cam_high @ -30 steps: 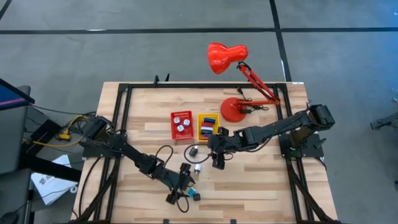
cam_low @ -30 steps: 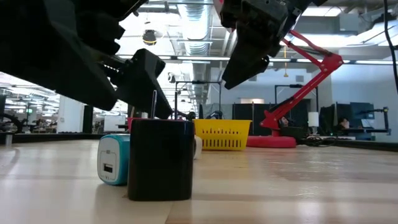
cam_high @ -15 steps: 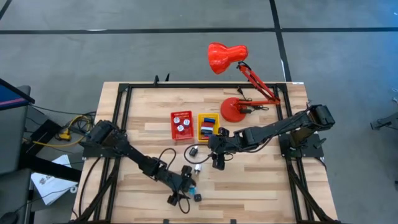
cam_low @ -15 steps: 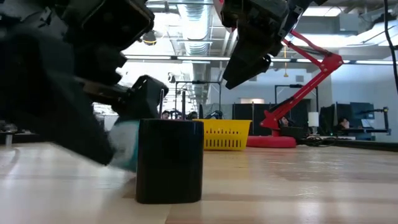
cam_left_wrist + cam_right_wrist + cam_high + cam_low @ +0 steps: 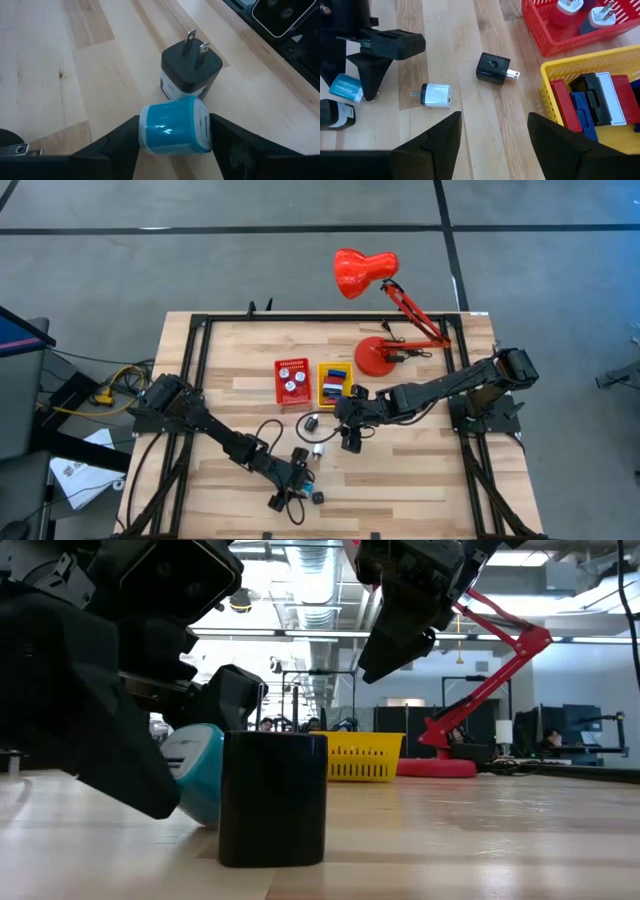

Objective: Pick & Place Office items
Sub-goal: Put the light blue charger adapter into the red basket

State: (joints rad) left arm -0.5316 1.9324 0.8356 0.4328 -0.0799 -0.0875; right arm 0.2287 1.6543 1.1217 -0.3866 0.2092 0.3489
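From above, the left claw (image 5: 303, 477) sits low over the near part of the pale wooden bench (image 5: 420, 480), placed there because a small light blue plug-in charger (image 5: 308, 483) lies between its fingers, with a black cube charger (image 5: 317, 496) just beside it. The right claw (image 5: 351, 442) hangs mid-bench, near the small red square bin (image 5: 291, 381) and yellow square bin (image 5: 335, 384), apparently waiting.

At bench height, the light blue charger (image 5: 195, 773) tilts against the left arm's dark finger, half lifted, while the black charger (image 5: 273, 798) stands upright in front.

The left wrist camera shows why: both fingers (image 5: 117, 145) press the light blue charger's (image 5: 175, 126) sides, clamped on it, prongs of the black one (image 5: 190, 70) pointing up just behind.

The right wrist camera shows its own fingers (image 5: 437, 140) spread apart and empty; a white charger (image 5: 435, 95) and another black one (image 5: 493, 68) lie loose, not yet sorted.
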